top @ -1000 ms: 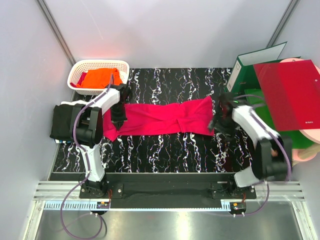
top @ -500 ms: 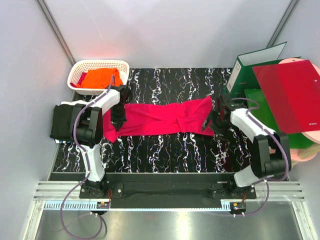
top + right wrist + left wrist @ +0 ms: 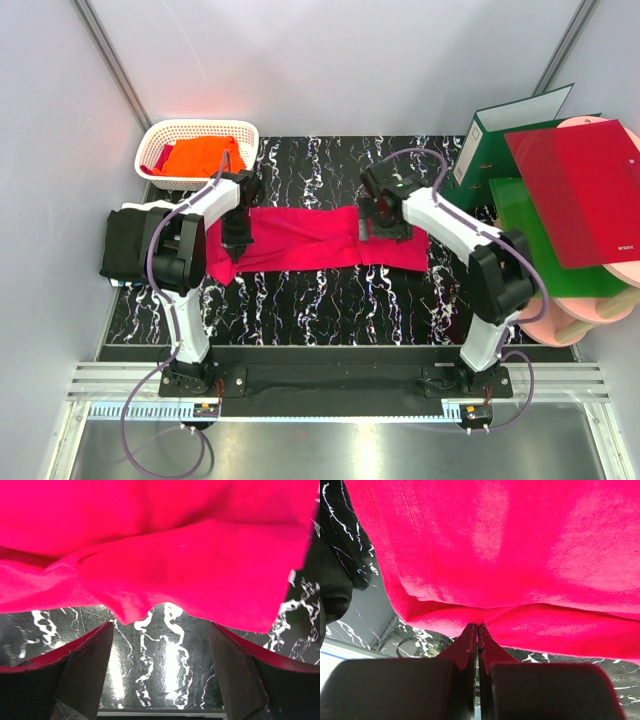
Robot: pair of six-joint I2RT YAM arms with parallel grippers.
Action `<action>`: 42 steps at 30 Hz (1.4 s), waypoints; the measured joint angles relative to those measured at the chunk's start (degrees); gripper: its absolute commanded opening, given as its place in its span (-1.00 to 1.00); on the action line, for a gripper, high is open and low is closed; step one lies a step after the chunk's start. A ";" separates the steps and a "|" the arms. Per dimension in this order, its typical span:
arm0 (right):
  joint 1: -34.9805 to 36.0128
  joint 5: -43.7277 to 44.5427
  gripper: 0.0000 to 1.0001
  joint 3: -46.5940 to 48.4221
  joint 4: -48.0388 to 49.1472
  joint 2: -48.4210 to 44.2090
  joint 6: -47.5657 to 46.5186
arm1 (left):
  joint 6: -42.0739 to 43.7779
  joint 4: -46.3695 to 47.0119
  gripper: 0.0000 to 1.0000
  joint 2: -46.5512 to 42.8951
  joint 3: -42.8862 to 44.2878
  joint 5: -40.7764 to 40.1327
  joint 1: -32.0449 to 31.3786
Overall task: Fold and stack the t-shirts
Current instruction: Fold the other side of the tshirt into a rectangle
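A crimson-pink t-shirt (image 3: pixel 300 240) of soft matt cloth, with fine rows of stitching along its hem, lies on a glossy black counter (image 3: pixel 330 300) veined white like marble. A white plastic lattice basket (image 3: pixel 200 124) holds an orange t-shirt (image 3: pixel 200 155), also matt cloth. A black t-shirt (image 3: pixel 125 245) looks dull and soft. A red folder (image 3: pixel 575 190) is stiff and glossy. The left hand (image 3: pixel 478 628) has smooth matt black fingers (image 3: pixel 462 652).

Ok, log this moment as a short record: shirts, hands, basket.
pink t-shirt: laid out across table
left hand: shut, pinching pink t-shirt's edge
right hand: open, above its right part, holding nothing
orange t-shirt: in white basket
black t-shirt: at table's left edge
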 measured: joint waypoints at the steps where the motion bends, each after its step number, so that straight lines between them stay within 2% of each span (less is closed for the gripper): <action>1: 0.96 0.61 0.68 0.48 -0.11 0.96 -0.55 | 0.00 0.00 -1.00 0.00 -0.11 0.02 0.00; 6: 5.73 3.21 0.67 2.58 -2.84 6.40 -2.95 | 0.00 0.13 -1.00 0.02 -0.68 0.02 0.00; 12: 7.63 4.55 0.66 4.68 -4.87 8.15 -4.26 | 0.00 0.17 -1.00 0.04 -0.68 0.02 0.00; 18: 9.31 6.60 0.53 5.05 -5.35 11.47 -4.70 | 0.00 0.17 -1.00 0.24 -0.68 0.02 0.00; 20: 9.77 7.15 0.18 5.55 -5.53 13.57 -4.79 | 0.02 0.20 -1.00 0.24 -0.68 0.02 0.00; 22: 10.14 7.58 -0.33 6.08 -5.60 15.61 -5.16 | 0.02 0.17 -1.00 0.24 -0.70 0.00 0.00; 23: 10.34 7.96 -0.74 6.36 -5.68 16.52 -5.07 | 0.02 0.20 -1.00 0.24 -0.70 -0.02 0.00; 26: 10.64 9.27 -0.93 6.99 -6.32 17.57 -5.25 | 0.02 0.22 -1.00 0.24 -0.83 -0.02 0.00; 33: 10.73 10.67 -1.00 8.85 -9.16 15.91 -4.96 | 0.02 0.39 -1.00 0.22 -2.05 0.00 0.04; 42: 11.08 11.82 -1.00 8.76 -15.32 7.96 -4.96 | -0.02 0.46 -1.00 -3.32 -6.95 0.00 0.04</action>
